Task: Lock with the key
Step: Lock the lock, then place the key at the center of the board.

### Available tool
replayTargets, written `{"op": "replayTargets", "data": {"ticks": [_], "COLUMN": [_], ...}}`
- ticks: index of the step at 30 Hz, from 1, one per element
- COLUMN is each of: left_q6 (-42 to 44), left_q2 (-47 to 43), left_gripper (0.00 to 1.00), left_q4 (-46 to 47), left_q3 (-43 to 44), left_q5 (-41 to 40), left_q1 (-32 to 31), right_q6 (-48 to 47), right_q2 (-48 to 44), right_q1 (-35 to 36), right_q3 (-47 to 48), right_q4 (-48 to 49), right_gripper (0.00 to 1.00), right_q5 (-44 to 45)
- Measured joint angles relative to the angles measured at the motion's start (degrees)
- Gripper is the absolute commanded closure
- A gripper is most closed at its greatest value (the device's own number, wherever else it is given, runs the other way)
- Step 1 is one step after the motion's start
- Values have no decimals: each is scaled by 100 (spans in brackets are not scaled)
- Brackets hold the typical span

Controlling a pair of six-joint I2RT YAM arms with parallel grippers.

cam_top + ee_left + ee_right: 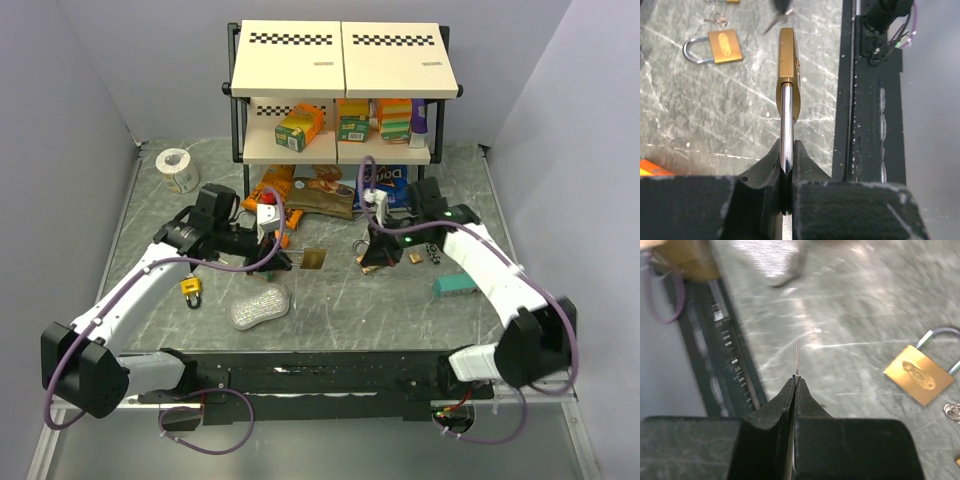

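One padlock (788, 70) juts from left gripper (786, 167), key (797, 357) from right gripper (795, 385).

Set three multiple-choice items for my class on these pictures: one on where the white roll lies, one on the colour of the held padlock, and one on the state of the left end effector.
1. Where is the white roll?
A. on the shelf
B. on the table, at its far left
C. at the table's near edge

2. What colour is the body of the padlock in the left end effector?
A. brass
B. red
C. black

3. How does the left end effector stand?
A. open above the padlock
B. shut on its shackle
C. shut on nothing

Key:
1. B: the roll rests on the tabletop by the left wall.
2. A: the body shines golden brown.
3. B: the steel shackle is clamped in it.
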Motion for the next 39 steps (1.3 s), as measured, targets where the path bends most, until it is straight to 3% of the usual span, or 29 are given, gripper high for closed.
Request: {"op": "replayTargets", "data": {"ticks": [8, 19, 22, 25, 26, 31, 32, 34, 35, 39], "left_q6": [-7, -192, -133, -79, -63, 28, 31, 24, 7, -216], "left_q2": [94, 142, 186, 282, 304, 348, 354, 385, 411, 697], "left_gripper": [99, 99, 99, 99, 99, 99, 99, 99, 99, 99], "left_q4": [149, 439, 426, 426, 417, 308, 295, 260, 234, 0], "left_q3": [-385, -693, -721, -743, -758, -780, -780, -780, -776, -627], "left_q5": [-269, -476, -520, -577, -599, -662, -662, -664, -664, -649], "left_q1": [46, 63, 63, 63, 63, 66, 66, 66, 66, 66], "right_q6": [938, 1510, 1628, 1722, 1738, 1641, 1587, 1491, 1432, 999], "right_q2": [1443, 3097, 3338, 3460, 3477, 3473, 3456, 3324, 3224, 2074], "right_q1": [361, 564, 564, 564, 564, 564, 564, 566, 566, 623], "right_q3": [-140, 450, 601, 704, 728, 866, 874, 848, 804, 223], "right_q4": [1399, 1923, 2004, 2074, 2085, 2061, 2059, 2011, 2004, 2072], "right_gripper": [100, 100, 85, 62, 50, 35, 22, 13, 1, 1], "right_q5": [1001, 1344, 1344, 1344, 1349, 1399, 1397, 1381, 1351, 1130]}}
